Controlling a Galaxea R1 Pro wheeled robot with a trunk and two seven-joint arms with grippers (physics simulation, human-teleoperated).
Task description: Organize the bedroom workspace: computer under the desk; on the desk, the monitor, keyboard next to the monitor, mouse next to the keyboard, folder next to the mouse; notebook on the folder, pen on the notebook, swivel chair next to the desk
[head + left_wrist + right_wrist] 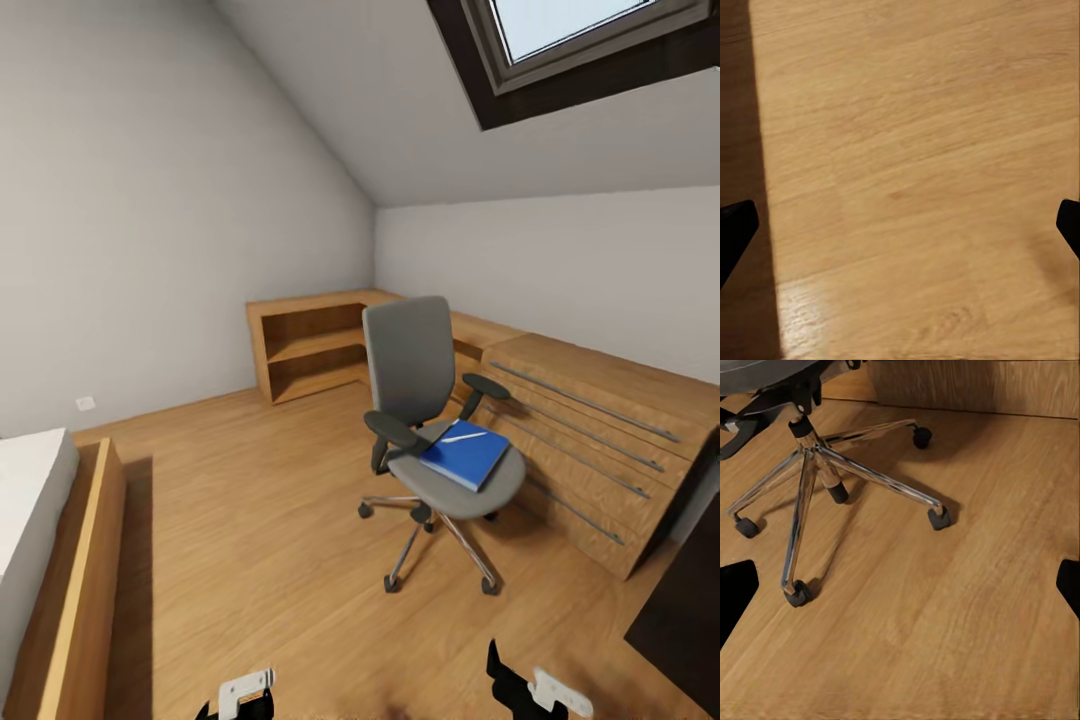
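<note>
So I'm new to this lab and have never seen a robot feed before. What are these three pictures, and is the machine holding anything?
They are simulator renders from a wheeled robot with two arms. The big picture comes from its head camera, looking forward and down into an attic bedroom. At that picture's lower edge you see its left gripper and right gripper. Ahead stands a swivel chair with a blue folder on its seat and a thin pale item on the folder, too small to identify. Behind it is low wooden shelving; a bed is at the left.

The other two pictures come from cameras near each gripper. The left one looks at the wooden floor; the right one sees the chair's chrome base. In both, the dark fingers sit far apart with nothing between them: nothing is held.
</note>
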